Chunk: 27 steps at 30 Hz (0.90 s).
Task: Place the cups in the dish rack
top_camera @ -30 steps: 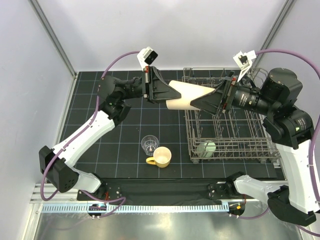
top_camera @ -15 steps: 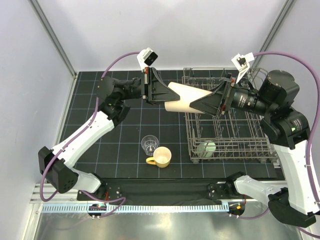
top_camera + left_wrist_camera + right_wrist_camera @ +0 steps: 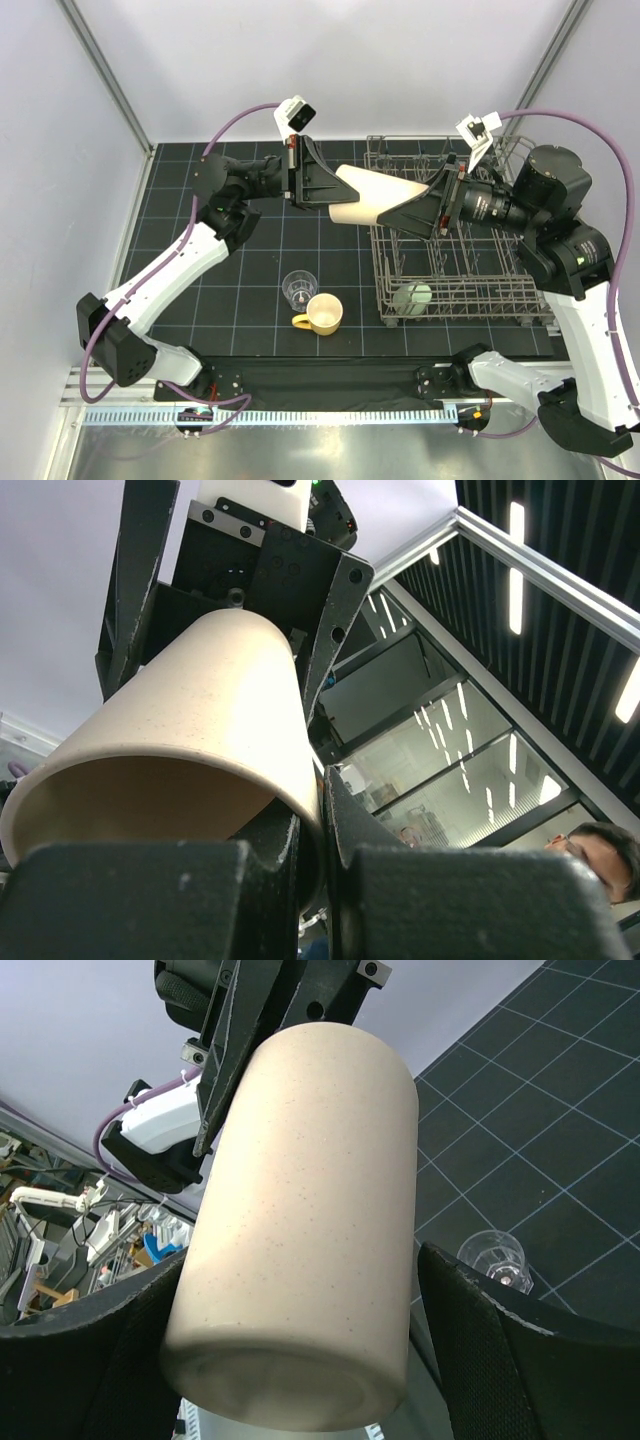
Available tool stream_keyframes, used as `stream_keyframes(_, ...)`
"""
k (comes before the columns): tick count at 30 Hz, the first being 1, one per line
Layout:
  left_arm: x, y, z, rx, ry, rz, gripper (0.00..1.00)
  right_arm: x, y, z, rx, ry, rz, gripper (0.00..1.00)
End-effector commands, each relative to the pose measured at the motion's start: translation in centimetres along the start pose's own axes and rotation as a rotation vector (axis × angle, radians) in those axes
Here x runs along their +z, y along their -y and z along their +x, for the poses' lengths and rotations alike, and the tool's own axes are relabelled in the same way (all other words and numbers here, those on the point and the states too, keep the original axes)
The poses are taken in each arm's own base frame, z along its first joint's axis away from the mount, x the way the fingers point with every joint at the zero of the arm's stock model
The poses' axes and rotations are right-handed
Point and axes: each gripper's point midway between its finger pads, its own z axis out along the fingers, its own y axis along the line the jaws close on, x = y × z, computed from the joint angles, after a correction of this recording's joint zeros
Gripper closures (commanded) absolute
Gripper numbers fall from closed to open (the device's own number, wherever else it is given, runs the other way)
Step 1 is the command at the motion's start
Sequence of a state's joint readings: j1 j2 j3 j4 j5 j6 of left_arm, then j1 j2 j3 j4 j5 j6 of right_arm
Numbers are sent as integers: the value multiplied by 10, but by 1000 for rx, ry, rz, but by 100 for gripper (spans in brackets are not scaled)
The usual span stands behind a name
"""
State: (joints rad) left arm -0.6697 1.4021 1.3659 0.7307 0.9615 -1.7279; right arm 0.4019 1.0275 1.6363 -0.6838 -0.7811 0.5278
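The tan tumbler (image 3: 375,192) hangs on its side in the air between both arms, over the dish rack's (image 3: 455,300) left edge, near its far left corner. My left gripper (image 3: 343,194) is shut on the tumbler's rim (image 3: 300,780), one finger inside and one outside. My right gripper (image 3: 400,206) is open, with its fingers on either side of the tumbler's base (image 3: 300,1360) and a gap on the right. A pale green cup (image 3: 413,297) lies in the rack's near left corner. The clear glass (image 3: 299,286) and the yellow mug (image 3: 323,313) stand on the mat. The light blue cup is out of view.
The black gridded mat (image 3: 200,330) covers the table, with grey walls at the back and sides. The glass also shows in the right wrist view (image 3: 492,1256), to the right of the tumbler. The rack's upright tines (image 3: 470,250) stand under my right wrist.
My right gripper has slid a little toward the near side along the tumbler's base end. The left arm and the tumbler have barely moved.
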Motion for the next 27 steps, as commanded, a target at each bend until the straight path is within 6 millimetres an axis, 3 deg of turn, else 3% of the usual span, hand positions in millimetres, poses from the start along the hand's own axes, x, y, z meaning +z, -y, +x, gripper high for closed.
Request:
stream_keyframes(1,-1,21,4,65,-7,54,99,-5,-13,-6,-37,31,-37,16)
stream_keyframes(13,-1,17,4,50,-3,47,100,-3,-17,-15,-51,49,-48,13)
stream_keyframes(16,-1,17,3,49,-2,47,100,-4,-17,-15,-52,47,-51,16)
stream_keyframes(19,0,16,3,47,-1,47,99,-3,-16,-14,-51,44,-47,27)
stream_keyframes(20,-1,14,3,45,-3,45,99,-3,-16,-14,-50,43,-47,37)
stream_keyframes(22,0,12,3,39,-4,40,100,-3,-14,-13,-44,36,-42,48)
stream_keyframes(23,0,10,1,32,-2,37,99,-2,-11,-11,-35,27,-34,61)
stream_keyframes(24,0,6,1,18,-4,28,94,-1,-10,-10,-31,21,-27,70)
stream_keyframes(25,-1,4,-1,10,-2,23,86,-1,-8,-11,-37,18,-18,85)
stream_keyframes(26,-2,0,-2,3,-2,16,68,-1,-2,-8,-22,9,9,93)
stream_keyframes(27,-3,-1,-3,0,0,13,60,-2,-1,-7,-21,5,21,96)
